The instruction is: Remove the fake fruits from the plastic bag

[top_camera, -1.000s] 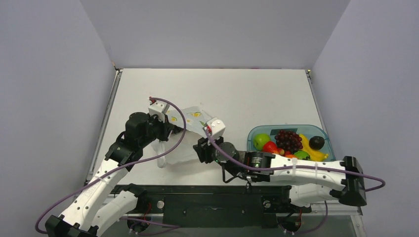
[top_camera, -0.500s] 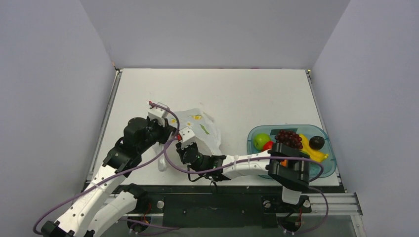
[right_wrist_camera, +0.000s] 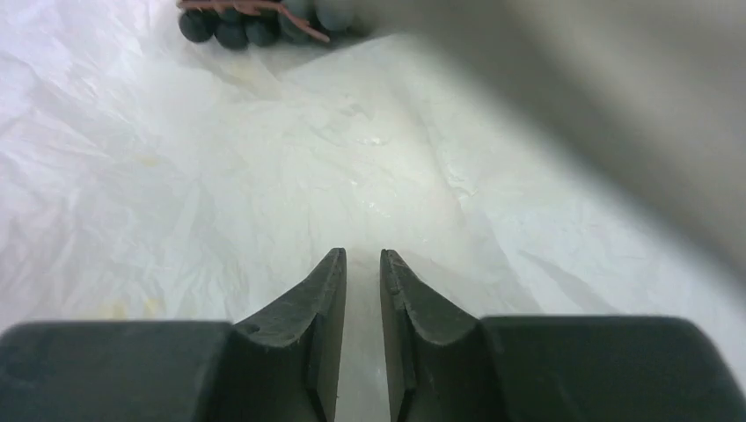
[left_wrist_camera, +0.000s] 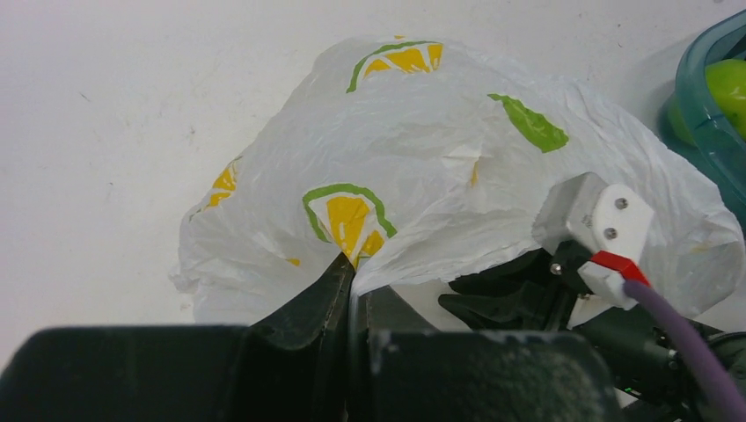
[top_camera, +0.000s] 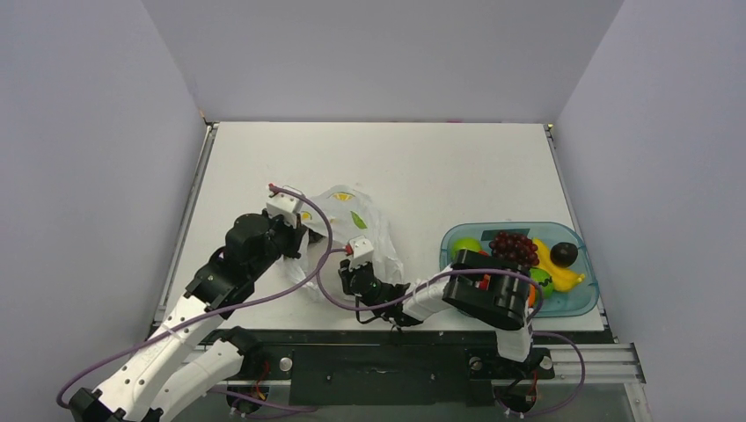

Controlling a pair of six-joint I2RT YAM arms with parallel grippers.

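The plastic bag [top_camera: 352,221], white with lemon prints, lies left of centre. My left gripper [top_camera: 297,234] is shut on a fold of its near-left edge; in the left wrist view the gripper [left_wrist_camera: 354,264] pinches the bag [left_wrist_camera: 422,158] just below a lemon print. My right gripper [right_wrist_camera: 362,255] is inside the bag, its jaws a narrow gap apart with nothing between them. A dark grape cluster [right_wrist_camera: 255,22] lies deeper in the bag, well ahead of the fingertips. In the top view the right fingertips show at the bag's opening.
A teal tray [top_camera: 582,239] at the right holds a green apple [top_camera: 464,250], purple grapes [top_camera: 515,248], a banana [top_camera: 556,265] and a dark round fruit [top_camera: 564,253]. The right arm's elbow [top_camera: 493,299] rises beside the tray. The tray's rim [left_wrist_camera: 704,79] shows in the left wrist view.
My right gripper moved down at the bag's near side and went into the opening. My left gripper kept hold of the bag and shifted slightly.
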